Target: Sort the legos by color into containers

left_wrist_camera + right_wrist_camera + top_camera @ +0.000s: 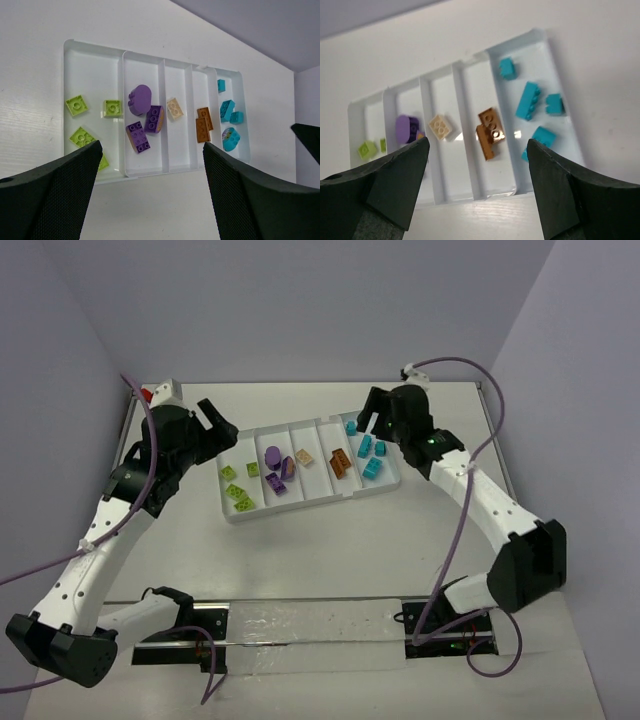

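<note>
All the small plastic lego bricks [273,455] lay colour-sorted within the compartments [312,483] of the white plastic divided tray [300,507]; sorting looked finished. Left fingers [50,200] and right fingers [570,200] hung wide apart, empty, flanking the tray.

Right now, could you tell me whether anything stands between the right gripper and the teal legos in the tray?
Nothing visible does. The right gripper hangs open above the tray, and the teal legos lie uncovered in its end compartment.

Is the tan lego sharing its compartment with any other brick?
No, the tan lego lies alone in the middle compartment.
</note>
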Controlling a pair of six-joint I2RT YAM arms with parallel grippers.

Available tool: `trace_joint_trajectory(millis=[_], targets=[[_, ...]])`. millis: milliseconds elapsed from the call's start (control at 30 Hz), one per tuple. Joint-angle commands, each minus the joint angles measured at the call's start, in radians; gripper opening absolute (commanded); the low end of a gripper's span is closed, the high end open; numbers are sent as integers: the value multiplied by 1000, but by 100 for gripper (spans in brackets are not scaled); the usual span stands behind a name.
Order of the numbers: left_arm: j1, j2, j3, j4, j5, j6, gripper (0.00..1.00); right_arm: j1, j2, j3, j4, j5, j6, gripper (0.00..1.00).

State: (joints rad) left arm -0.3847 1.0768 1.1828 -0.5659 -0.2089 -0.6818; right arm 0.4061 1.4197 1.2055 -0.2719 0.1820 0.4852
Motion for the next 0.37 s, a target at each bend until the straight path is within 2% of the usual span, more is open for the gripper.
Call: trace_joint_trajectory(millis=[0, 333], targets=[[-3, -35, 52, 11, 0, 20, 89, -16, -112, -39, -70, 199, 11, 86], [-3, -38, 51, 44, 32, -1, 89, -26, -218, -155, -90, 266, 23, 84]])
